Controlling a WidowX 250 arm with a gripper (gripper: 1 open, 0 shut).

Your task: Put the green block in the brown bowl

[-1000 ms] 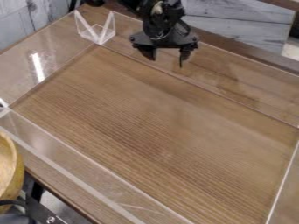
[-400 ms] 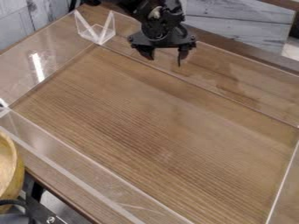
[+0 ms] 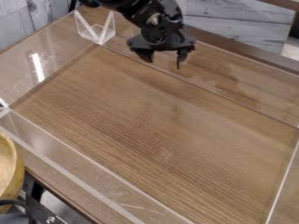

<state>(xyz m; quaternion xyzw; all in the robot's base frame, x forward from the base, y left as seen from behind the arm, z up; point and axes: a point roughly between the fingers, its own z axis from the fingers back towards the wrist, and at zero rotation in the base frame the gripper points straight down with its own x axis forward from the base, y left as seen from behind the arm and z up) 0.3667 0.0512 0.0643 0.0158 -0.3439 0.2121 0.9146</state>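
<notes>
My gripper (image 3: 163, 59) hangs over the far end of the wooden table, fingers pointing down and spread apart, with nothing between them. Only a curved piece of the brown bowl (image 3: 9, 171) shows at the lower left edge, outside the clear wall. The green block is not in view.
A low clear plastic wall (image 3: 70, 175) rings the wooden tabletop (image 3: 163, 131). A clear folded stand (image 3: 93, 28) sits at the far left corner. White and grey boards run behind the table at the top right.
The gripper has drifted slightly down and left away from the far edge; its fingers stay spread.
</notes>
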